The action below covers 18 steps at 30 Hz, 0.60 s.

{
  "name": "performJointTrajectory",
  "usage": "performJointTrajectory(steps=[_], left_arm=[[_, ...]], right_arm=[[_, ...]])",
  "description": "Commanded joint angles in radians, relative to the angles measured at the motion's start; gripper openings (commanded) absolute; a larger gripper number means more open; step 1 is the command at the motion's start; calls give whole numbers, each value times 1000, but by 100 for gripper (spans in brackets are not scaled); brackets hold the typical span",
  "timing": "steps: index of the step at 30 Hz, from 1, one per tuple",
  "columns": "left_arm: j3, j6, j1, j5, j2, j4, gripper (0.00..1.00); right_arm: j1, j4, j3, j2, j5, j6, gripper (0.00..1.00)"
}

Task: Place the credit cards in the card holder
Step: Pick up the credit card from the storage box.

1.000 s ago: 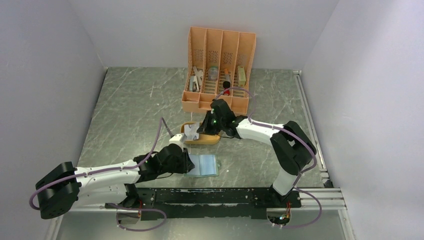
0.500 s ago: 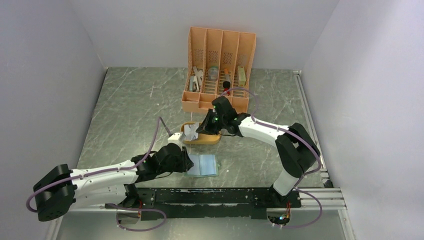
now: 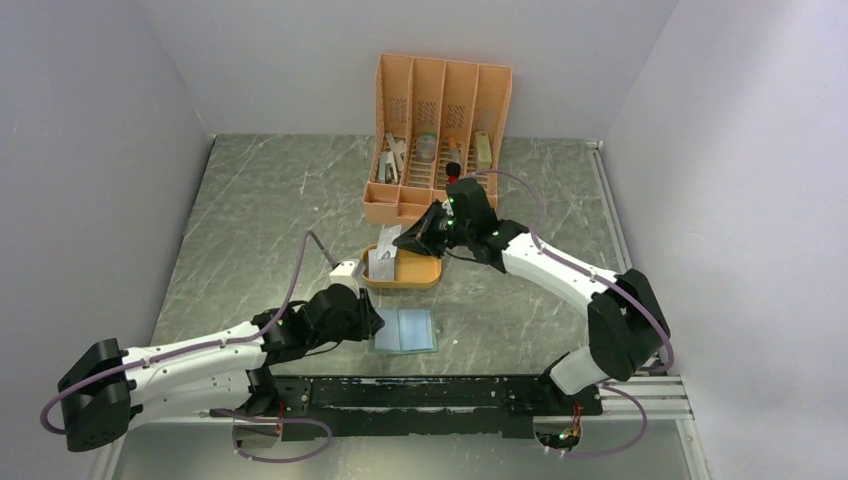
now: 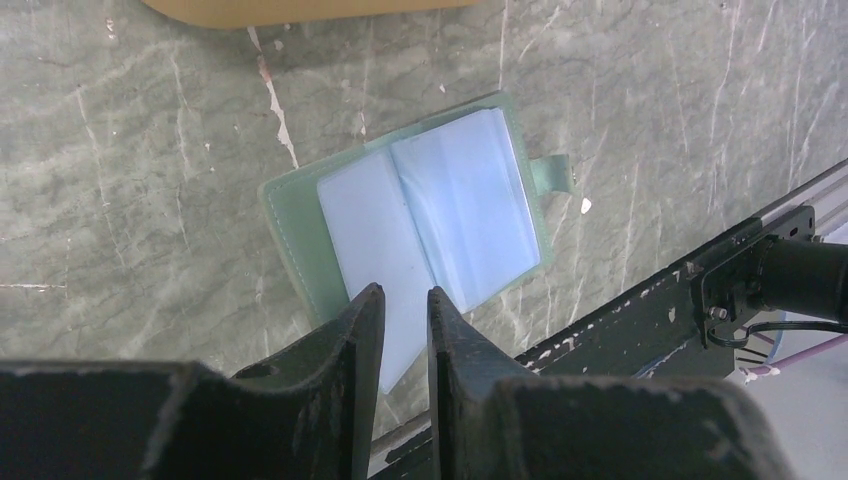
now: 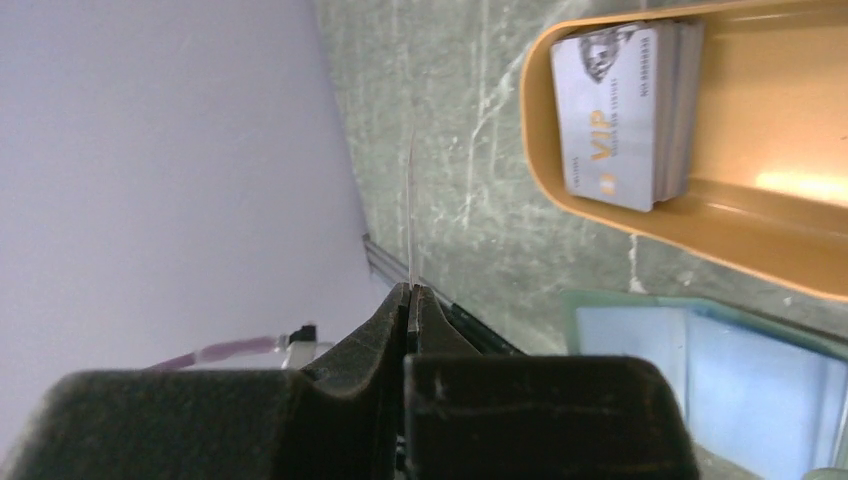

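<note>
The grey-green card holder (image 3: 405, 329) lies open on the table, its clear pockets up (image 4: 470, 190). My left gripper (image 3: 372, 322) (image 4: 400, 300) hovers at its left edge with jaws a narrow gap apart. A pale pocket leaf shows in that gap, with neither finger gripping it. A stack of credit cards (image 3: 381, 265) (image 5: 615, 110) lies in the left end of the orange oval tray (image 3: 420, 273) (image 5: 780, 180). My right gripper (image 3: 408, 238) (image 5: 411, 290) is above the tray's far side, shut on one credit card (image 5: 411, 210) seen edge-on. The card holder (image 5: 700, 370) is in front of the tray.
A tall orange slotted organizer (image 3: 440, 140) with small items stands just behind the tray. A black rail (image 3: 440, 392) runs along the near table edge, close to the card holder. Walls close in the table on the left, right and back.
My right gripper has risen from the tray with one card in it. My left gripper has risen a little.
</note>
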Motion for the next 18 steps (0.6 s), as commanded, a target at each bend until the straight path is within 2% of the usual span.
performJointTrajectory(steps=[1,4,7,10,13,18], left_arm=[[31,15,-2,-34,-30,-30,28],[35,18,-2,-39,-41,-39,28],[42,23,-2,-39,-48,-55,28],[34,26,-2,-44,-64,-70,28],[17,23,-2,-53,-87,-81,28],[-11,12,-2,-54,-86,-44,28]], right_arm=[[-6,-13,25,-46,-48,51,0],[-7,-97,46,-87,32,-71,0],[8,-210,65,-146,101,-300,0],[32,-256,-25,-229,99,-460,0],[48,-263,-153,-273,17,-523,0],[85,-205,-279,-271,-31,-490,0]])
